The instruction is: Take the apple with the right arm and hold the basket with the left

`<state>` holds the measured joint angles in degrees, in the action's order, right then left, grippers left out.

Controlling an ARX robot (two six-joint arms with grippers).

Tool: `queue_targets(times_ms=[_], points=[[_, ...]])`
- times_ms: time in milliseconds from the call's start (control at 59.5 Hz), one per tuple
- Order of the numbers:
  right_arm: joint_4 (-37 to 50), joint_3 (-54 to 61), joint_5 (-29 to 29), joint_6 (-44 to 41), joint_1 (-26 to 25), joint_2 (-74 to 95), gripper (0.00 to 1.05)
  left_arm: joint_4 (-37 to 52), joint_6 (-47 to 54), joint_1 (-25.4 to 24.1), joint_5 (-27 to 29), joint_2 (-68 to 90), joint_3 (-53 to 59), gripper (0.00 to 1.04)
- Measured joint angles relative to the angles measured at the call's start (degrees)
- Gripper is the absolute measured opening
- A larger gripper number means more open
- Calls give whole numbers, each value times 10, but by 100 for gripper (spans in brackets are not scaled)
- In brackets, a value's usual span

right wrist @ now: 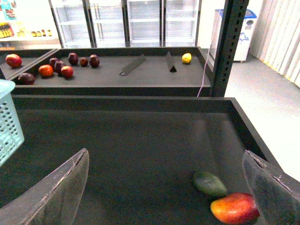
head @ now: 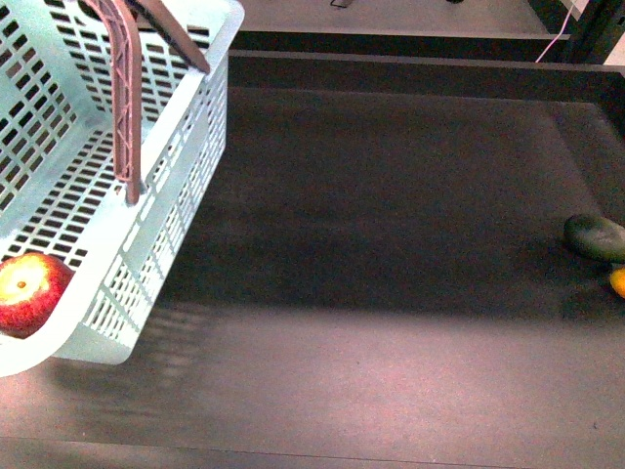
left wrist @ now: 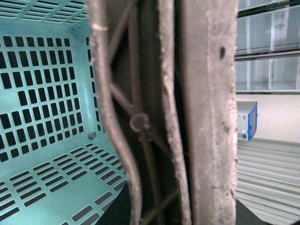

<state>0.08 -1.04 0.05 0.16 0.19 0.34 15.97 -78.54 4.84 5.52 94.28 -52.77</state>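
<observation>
The mint-green basket (head: 186,127) hangs tilted above the dark table at the left of the front view. The red and yellow apple (head: 29,291) lies inside it, in its lowest near corner. My left gripper (left wrist: 150,140) is shut on the basket's brown latticed handle (head: 125,107); in the left wrist view the handle (left wrist: 136,122) fills the middle, with the basket's slotted floor (left wrist: 42,93) beside it. My right gripper (right wrist: 164,192) is open over bare table, nothing between its clear fingers (right wrist: 51,192), well away from the basket's edge (right wrist: 9,122).
A dark green oval fruit (right wrist: 209,183) and a red-orange fruit (right wrist: 234,208) lie near my right gripper's far finger, also at the front view's right edge (head: 594,236). The table has a raised rim (right wrist: 140,101). Several fruits (right wrist: 56,65) sit on the shelf behind it, beside a dark post (right wrist: 229,47).
</observation>
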Motion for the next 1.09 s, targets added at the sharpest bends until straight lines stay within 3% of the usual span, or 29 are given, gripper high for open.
queue_targets(times_ms=[488,976,1093], points=[[0,0,0,0,0,0,96,38,-50,-56,16,107,1,15],[0,0,0,0,0,0,96,28,-55,-57,9,118,18,16],[0,0,0,0,0,0,96,10,-60,-57,6,109,30,42]])
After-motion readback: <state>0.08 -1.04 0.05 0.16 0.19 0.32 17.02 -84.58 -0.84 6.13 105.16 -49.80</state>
